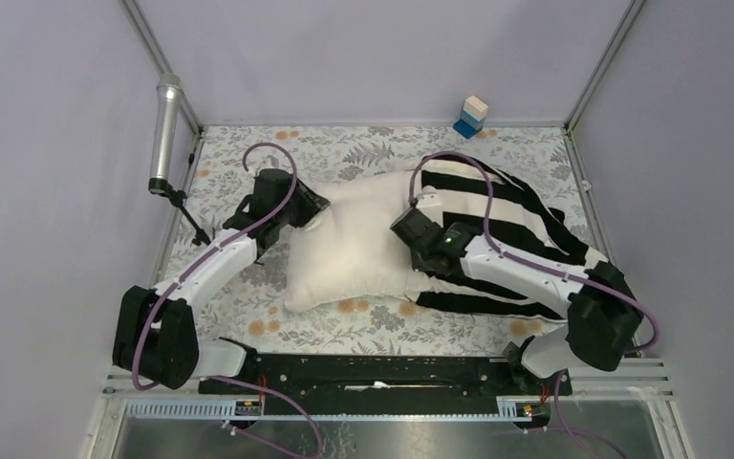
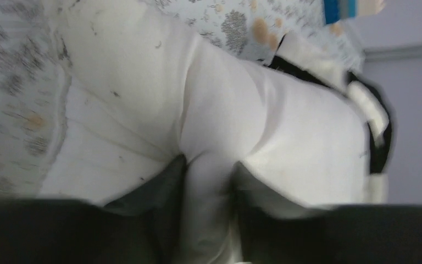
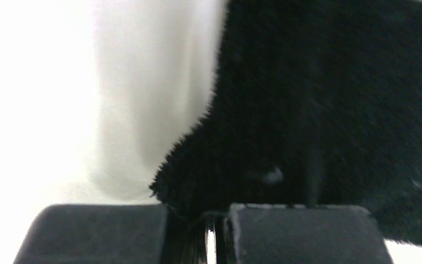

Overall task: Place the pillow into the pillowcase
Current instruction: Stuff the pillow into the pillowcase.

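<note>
Item: pillow [image 1: 354, 244], frame centre, on table covering [image 1: 344, 330]. Item: pillowcase [image 1: 521, 225], right of centre, touching pillow's right end. Item: block [image 1: 473, 115], upper right, behind pillowcase.

The floral-printed counter [image 1: 344, 330] fills the middle of the frame. On it lies the cream pillow [image 1: 354, 244] at the centre, touching the striped pillowcase [image 1: 521, 215] to its right. A small blue and beige block [image 1: 472, 116] stands at the upper edge.

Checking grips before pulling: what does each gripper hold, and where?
The left gripper pinches a fold of the pillow; the right gripper pinches the pillowcase by a black edge.
</note>
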Motion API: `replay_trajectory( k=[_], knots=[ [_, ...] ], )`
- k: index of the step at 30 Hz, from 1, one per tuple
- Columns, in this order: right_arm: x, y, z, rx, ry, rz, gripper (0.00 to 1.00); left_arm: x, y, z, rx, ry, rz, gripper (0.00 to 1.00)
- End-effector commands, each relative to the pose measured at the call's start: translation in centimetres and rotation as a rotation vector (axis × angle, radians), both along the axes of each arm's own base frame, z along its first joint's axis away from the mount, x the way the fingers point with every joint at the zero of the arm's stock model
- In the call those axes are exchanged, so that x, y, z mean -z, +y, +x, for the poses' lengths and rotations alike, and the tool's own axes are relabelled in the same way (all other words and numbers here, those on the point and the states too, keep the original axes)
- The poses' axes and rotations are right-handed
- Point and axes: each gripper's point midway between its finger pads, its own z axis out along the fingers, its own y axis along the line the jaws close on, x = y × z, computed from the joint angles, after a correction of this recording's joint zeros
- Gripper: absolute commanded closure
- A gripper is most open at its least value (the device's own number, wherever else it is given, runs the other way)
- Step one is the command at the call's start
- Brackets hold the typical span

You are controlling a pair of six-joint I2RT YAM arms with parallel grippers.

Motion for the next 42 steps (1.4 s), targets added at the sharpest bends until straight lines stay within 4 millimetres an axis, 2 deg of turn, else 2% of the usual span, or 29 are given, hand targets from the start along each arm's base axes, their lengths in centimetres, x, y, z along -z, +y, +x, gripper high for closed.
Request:
replay_trajectory(
  k=[1,2,3,4,7,9,11,13,14,16,18,19,23,24,26,27,28,31,33,35,37,39,40,42],
  knots=[
    [-2.9,-0.4,2.5,0.075,-0.071,0.164,1.0,-2.1,0.2,-1.4,0.133,-0.026,0.111,0.37],
    [-3.4,-0.5,2.9,0.079,-0.075,0.185,1.0,-2.5,0.5,-2.1,0.164,-0.023,0.148,0.17],
    [-3.9,-0.4,3.6,0.08,-0.08,0.21,1.0,-2.9,1.0,-2.8,0.18,-0.019,0.186,0.04],
    [-4.4,-0.3,4.4,0.086,-0.087,0.227,1.0,-3.4,1.5,-3.3,0.196,-0.029,0.22,0.01],
    [-5.4,0.6,6.5,0.073,-0.102,0.223,1.0,-5.4,2.6,-5.4,0.222,-0.057,0.302,0.01],
    [-5.7,1.4,7.8,0.063,-0.103,0.229,1.0,-7.5,1.5,-6.6,0.26,-0.101,0.339,0.03],
    [-6.4,2.2,9.1,0.053,-0.107,0.247,1.0,-9.9,-1.7,-7.6,0.346,-0.177,0.346,0.06],
    [-7.2,2.9,10.0,0.046,-0.11,0.276,1.0,-10.6,-5.9,-8.4,0.469,-0.231,0.327,0.07],
    [-7.7,3.2,10.4,0.042,-0.115,0.287,1.0,-10.0,-7.5,-8.4,0.514,-0.223,0.328,0.07],
    [-8.5,3.4,10.5,0.042,-0.122,0.3,1.0,-7.3,-9.7,-7.7,0.55,-0.189,0.333,0.07],
    [-8.9,3.2,10.0,0.044,-0.12,0.314,1.0,-4.0,-10.6,-6.0,0.504,-0.132,0.299,0.08],
    [-8.5,2.9,9.4,0.047,-0.108,0.318,1.0,-2.6,-11.0,-4.7,0.479,-0.113,0.265,0.11],
    [-6.6,1.6,6.2,0.057,-0.052,0.352,1.0,2.8,-13.1,-2.0,0.454,-0.004,0.161,0.28],
    [-6.3,1.5,5.4,0.048,-0.043,0.372,1.0,3.7,-13.6,-1.6,0.443,0.02,0.145,0.38],
    [-5.9,1.9,3.9,0.026,-0.023,0.414,1.0,5.5,-14.6,-1.2,0.431,0.076,0.098,0.68],
    [-6.0,2.5,3.1,0.011,-0.015,0.433,1.0,6.3,-15.0,-1.2,0.427,0.113,0.075,0.88],
    [-6.2,3.8,2.1,-0.02,-0.009,0.45,1.0,7.2,-15.4,-1.3,0.42,0.148,0.057,1.0],
    [-6.5,9.2,-1.9,-0.15,0.013,0.456,1.0,8.3,-16.4,-1.5,0.409,0.191,-0.005,1.0],
    [-5.0,11.3,-3.5,-0.192,0.075,0.472,1.0,8.0,-17.0,-1.9,0.418,0.186,-0.017,1.0],
    [-3.8,11.0,-2.9,-0.174,0.069,0.443,1.0,7.2,-17.8,-2.9,0.431,0.179,-0.029,1.0],
    [-3.9,9.8,-1.5,-0.151,0.055,0.433,1.0,6.5,-18.2,-4.2,0.433,0.17,-0.037,1.0],
    [-5.3,8.5,0.4,-0.123,0.032,0.482,1.0,6.2,-17.9,-5.3,0.409,0.166,-0.066,1.0],
    [-6.3,7.8,1.2,-0.118,0.007,0.493,0.97,6.8,-17.4,-6.1,0.393,0.173,-0.078,1.0],
    [-8.1,7.2,2.0,-0.126,-0.033,0.486,0.87,6.7,-16.9,-7.0,0.372,0.163,-0.083,1.0]
  ],
)
